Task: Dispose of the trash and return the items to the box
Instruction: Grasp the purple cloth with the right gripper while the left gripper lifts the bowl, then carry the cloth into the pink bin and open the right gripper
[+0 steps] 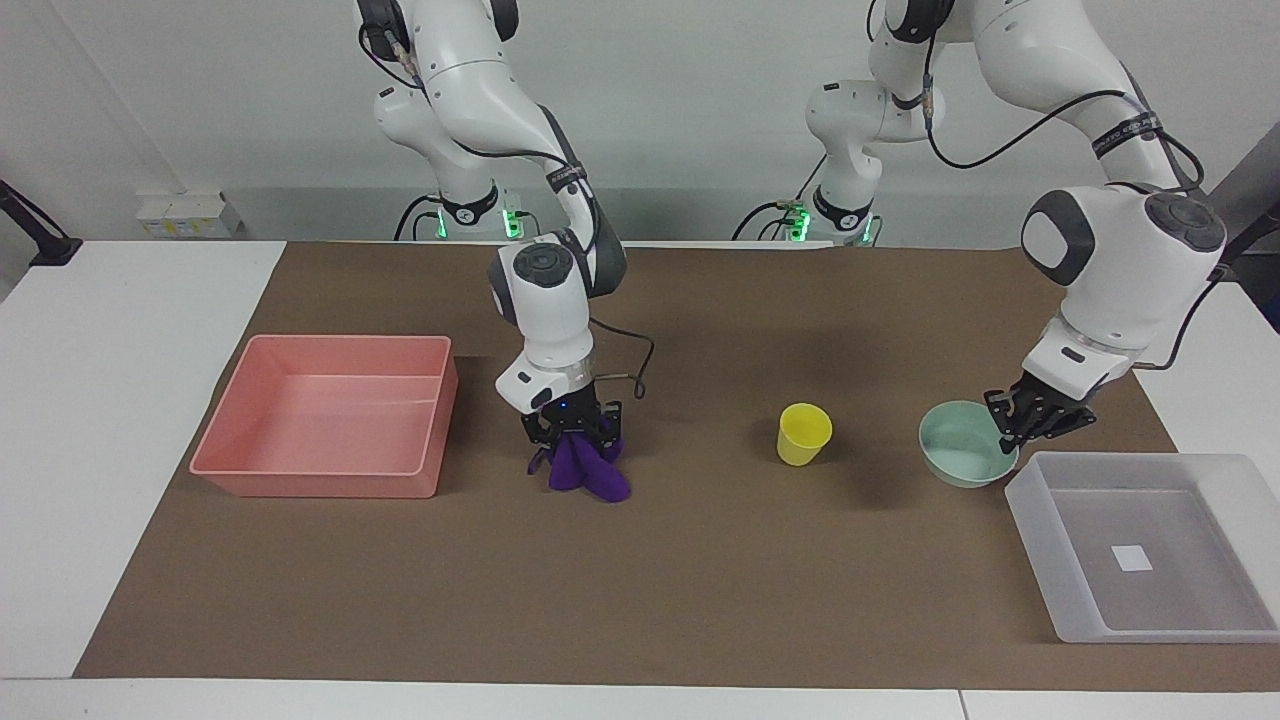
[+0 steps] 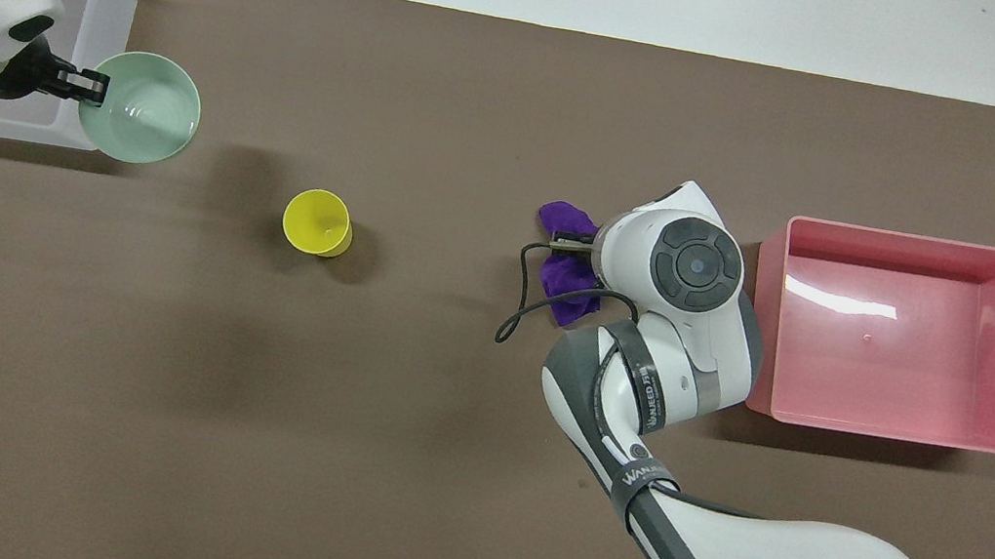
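one pink tray [image 1: 320, 415] sits at the right arm's end of the counter [image 1: 640, 590]. beside it, the right gripper [image 1: 572, 432] is down on one purple rag [image 1: 585, 472], jaws around its top; whether they pinch, i cannot tell. one yellow cup [image 1: 803, 433] stands mid-counter. the left gripper [image 1: 1020, 425], jaws clamped on its rim, holds one mint bowl [image 1: 960, 457] beside one clear box [image 1: 1150, 545].

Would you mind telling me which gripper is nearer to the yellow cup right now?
Left, narrowly. The left gripper grips the bowl's rim, beside the cup toward the clear box. The right gripper is down on the rag, toward the pink tray.
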Motion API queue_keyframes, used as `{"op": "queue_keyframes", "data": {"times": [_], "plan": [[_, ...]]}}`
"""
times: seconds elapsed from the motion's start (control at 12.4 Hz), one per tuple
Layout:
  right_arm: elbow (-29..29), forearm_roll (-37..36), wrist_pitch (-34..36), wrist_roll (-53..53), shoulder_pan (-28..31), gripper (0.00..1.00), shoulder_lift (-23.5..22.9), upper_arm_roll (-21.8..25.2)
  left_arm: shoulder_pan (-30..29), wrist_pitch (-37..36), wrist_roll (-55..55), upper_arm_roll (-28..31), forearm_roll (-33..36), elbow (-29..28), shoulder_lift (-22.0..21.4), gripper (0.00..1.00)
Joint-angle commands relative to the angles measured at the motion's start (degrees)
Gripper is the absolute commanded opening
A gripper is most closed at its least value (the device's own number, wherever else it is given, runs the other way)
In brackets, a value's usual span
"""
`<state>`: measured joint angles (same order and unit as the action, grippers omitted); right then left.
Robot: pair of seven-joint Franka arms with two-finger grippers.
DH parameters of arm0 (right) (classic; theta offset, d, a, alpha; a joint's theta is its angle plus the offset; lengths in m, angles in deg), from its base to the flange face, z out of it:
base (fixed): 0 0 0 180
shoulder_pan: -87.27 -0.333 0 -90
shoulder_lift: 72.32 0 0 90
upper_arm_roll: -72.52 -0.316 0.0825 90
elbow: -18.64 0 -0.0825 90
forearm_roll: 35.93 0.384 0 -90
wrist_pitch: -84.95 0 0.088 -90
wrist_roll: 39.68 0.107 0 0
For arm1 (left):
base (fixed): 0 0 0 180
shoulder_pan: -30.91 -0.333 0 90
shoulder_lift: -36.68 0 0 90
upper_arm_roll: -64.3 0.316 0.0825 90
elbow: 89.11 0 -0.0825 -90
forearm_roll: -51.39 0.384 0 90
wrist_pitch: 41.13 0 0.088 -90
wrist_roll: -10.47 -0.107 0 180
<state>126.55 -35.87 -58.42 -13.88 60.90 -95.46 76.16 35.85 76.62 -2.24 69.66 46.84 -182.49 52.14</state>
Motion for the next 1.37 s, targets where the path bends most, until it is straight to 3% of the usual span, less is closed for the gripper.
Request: {"op": "queue_keyframes", "data": {"times": [0.0, 0.32, 0.48, 0.73, 1.05, 1.29], "plan": [[-0.5, 1.9, 4.1, 0.7, 0.2, 0.00, 1.2, -0.3, -0.7, -5.2, -0.4, -0.2, -0.4, 7.8, 2.7, 0.00], [-1.7, 1.9, 12.3, 0.7, 1.1, 0.00, 7.1, 0.1, -6.7, -3.0, -0.3, -0.3, -1.0, 14.5, 6.5, 0.00], [-2.1, 1.5, 15.9, 0.7, 2.2, 0.00, 10.9, 0.4, -9.2, -2.3, 0.0, -0.3, -1.5, 20.4, 9.9, 0.00], [-2.4, 0.8, 22.4, 0.4, 5.0, 0.00, 17.3, 0.5, -12.2, 4.4, 0.0, -0.6, -1.6, 23.8, 16.3, 0.00], [-2.4, -0.4, 29.0, -1.7, 11.6, 0.00, 24.7, 0.5, -15.9, 11.0, -0.4, -0.5, -2.8, 22.3, 20.0, 0.00], [-2.0, -1.7, 32.6, -11.4, 20.1, 0.00, 26.6, 0.4, -16.3, 15.7, -0.3, -0.4, -3.2, 19.8, 21.6, 0.00]]}}
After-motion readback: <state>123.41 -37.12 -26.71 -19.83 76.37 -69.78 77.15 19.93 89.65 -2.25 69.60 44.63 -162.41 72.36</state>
